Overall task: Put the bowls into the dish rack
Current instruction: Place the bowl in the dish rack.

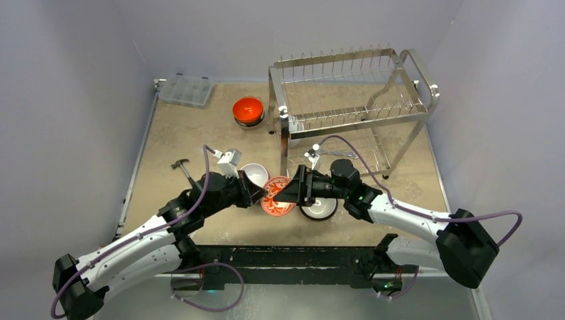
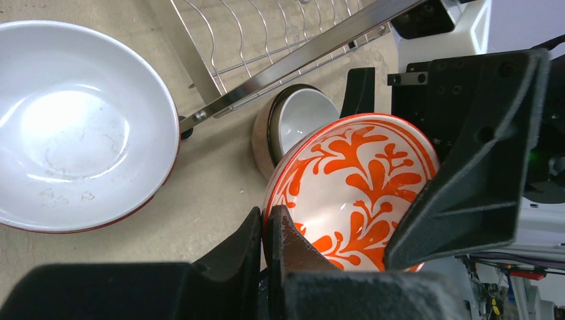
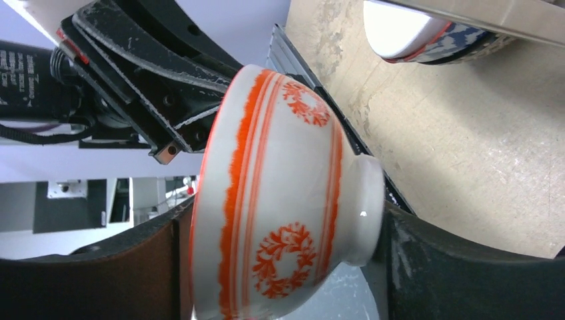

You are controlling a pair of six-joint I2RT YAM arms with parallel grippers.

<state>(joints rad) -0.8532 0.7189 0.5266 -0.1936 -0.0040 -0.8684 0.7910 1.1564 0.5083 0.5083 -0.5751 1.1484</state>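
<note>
A red-and-white patterned bowl point(image 1: 276, 197) hangs on its side above the table's middle, between both grippers. My left gripper point(image 2: 272, 223) is shut on its rim, one finger inside the bowl point(image 2: 353, 180) and one outside. My right gripper point(image 3: 286, 267) spans the same bowl point(image 3: 286, 193) from mouth to foot, with both fingers against it. A white bowl point(image 1: 254, 173) lies behind the left wrist, and another bowl point(image 1: 318, 209) lies under the right wrist. An orange-red bowl point(image 1: 247, 110) stands far left of the dish rack point(image 1: 353, 100). A white bowl shows in the rack.
A clear compartment box point(image 1: 186, 89) lies at the far left corner. A small hammer-like tool point(image 1: 180, 165) lies left of the left arm. The rack's leg and lower bar point(image 2: 293, 60) run close behind the small dark-sided bowl point(image 2: 300, 120).
</note>
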